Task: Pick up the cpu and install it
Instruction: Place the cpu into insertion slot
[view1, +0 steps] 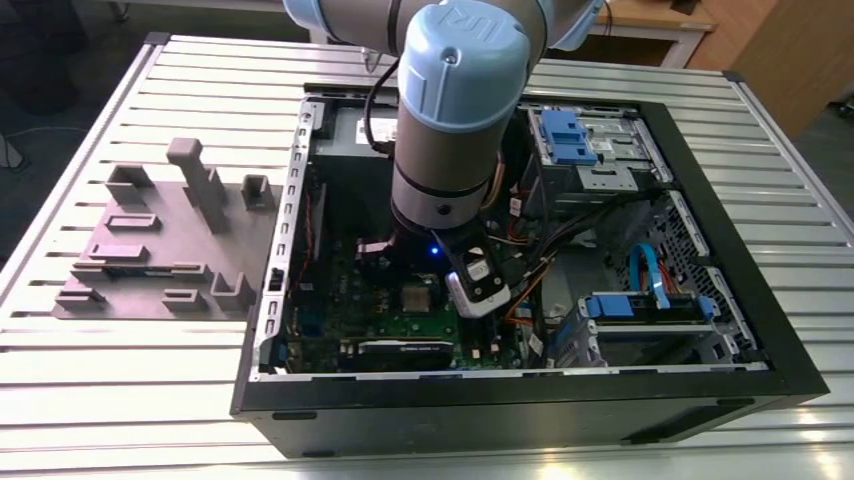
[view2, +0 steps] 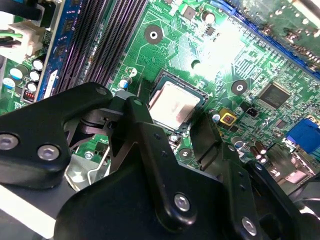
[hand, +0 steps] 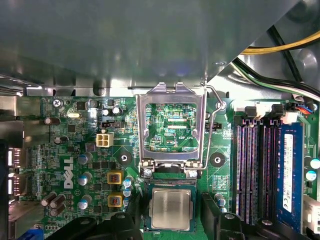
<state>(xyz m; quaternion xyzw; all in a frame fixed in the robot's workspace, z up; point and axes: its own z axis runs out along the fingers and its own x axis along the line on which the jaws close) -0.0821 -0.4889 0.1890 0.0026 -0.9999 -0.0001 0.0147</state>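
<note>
The gripper (hand: 172, 214) is standing with its fingers (hand: 212, 215) apart, straddling the cpu (hand: 171, 209) without clamping it. The cpu is lying flat in its socket near the middle of the motherboard (hand: 65, 150), just beside the memory slots (hand: 260, 170), with the hinged socket frame (hand: 172, 125) standing raised at one edge of the socket. In my judgement the step calls for holding the fingers square to the socket and clear of the chip's edges, so that the part is not being dragged or tilted. The cpu is presenting as a small flat square with a dull silvery top and a thin pale rim.
</note>
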